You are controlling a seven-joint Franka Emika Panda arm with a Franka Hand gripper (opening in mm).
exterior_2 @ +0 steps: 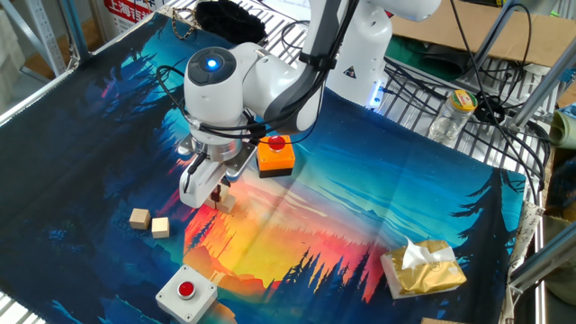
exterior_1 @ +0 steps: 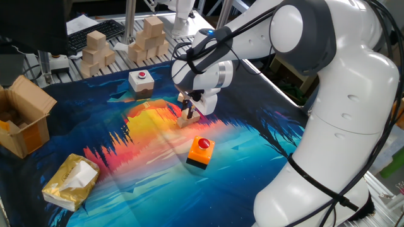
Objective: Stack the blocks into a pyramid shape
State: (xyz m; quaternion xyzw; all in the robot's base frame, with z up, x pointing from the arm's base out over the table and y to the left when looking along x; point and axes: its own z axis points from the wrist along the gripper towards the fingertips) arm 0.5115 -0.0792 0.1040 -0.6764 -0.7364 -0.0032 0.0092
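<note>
My gripper [exterior_1: 189,112] points down over the orange-yellow part of the mat, its fingers closed on a small tan block [exterior_1: 187,115] that rests on top of two other blocks on the mat. In the other fixed view the gripper [exterior_2: 217,193] hides most of this; only a bit of tan block [exterior_2: 227,205] shows beside the fingertips. Two more small blocks [exterior_2: 139,217] [exterior_2: 160,227] lie side by side on the dark blue mat to the left of the gripper, apart from it. The arm hides most of those two in the first fixed view.
An orange button box [exterior_1: 201,151] sits close beside the gripper. A white button box [exterior_1: 141,80] stands further off. A tissue pack [exterior_1: 70,181] and an open cardboard box [exterior_1: 24,123] lie at the mat's edge. Large pale wooden blocks [exterior_1: 96,50] are piled beyond the mat.
</note>
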